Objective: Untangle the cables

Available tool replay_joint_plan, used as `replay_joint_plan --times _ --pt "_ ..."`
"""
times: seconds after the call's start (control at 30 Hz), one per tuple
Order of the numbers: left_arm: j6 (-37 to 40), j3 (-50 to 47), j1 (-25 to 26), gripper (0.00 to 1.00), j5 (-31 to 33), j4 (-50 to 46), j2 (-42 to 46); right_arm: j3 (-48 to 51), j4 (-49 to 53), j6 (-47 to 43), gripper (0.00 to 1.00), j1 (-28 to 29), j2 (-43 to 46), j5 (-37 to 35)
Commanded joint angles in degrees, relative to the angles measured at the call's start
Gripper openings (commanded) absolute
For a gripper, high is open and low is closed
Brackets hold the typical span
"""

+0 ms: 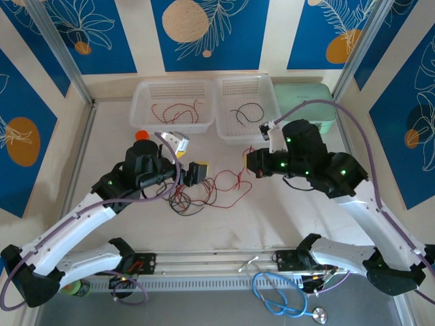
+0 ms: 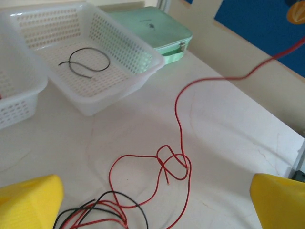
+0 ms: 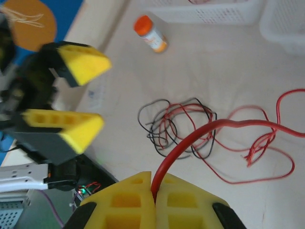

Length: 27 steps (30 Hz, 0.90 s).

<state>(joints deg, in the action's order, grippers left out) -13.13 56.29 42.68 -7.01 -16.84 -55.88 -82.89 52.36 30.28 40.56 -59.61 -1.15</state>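
Now basket [image 2: 119,88] holds black cable [image 2: 88,48]; left fingers [image 2: 28,200] wide, right fingers [image 3: 128,200] pinch red cable [image 3: 200,130].

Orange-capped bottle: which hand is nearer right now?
Left. The left hand, open, hangs just to the right of the orange-capped bottle; the right hand, shut on a red cable, sits much further right.

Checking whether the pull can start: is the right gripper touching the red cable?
Touching. The right wrist view shows the right gripper shut on the red cable, which rises from between its jaws.
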Motion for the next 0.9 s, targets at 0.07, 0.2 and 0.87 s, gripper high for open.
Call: replay_joint_plan --times 0.07,0.2,0.87 --pt "5.02 0.62 2.85 1.0 -3.36 4.02 -0.27 -8.03 3.74 -8.59 0.0 -1.42 -2.58 8.3" --pt "7.56 2.59 4.64 1.0 -3.37 4.69 -1.88 -13.26 5.47 -11.8 0.0 -2.56 -4.32 15.0" --pt "17.85 12.34 7.63 1.0 -20.85 17.23 -17.4 -23.64 5.04 -13.58 0.0 -8.23 -6.64 38.76"
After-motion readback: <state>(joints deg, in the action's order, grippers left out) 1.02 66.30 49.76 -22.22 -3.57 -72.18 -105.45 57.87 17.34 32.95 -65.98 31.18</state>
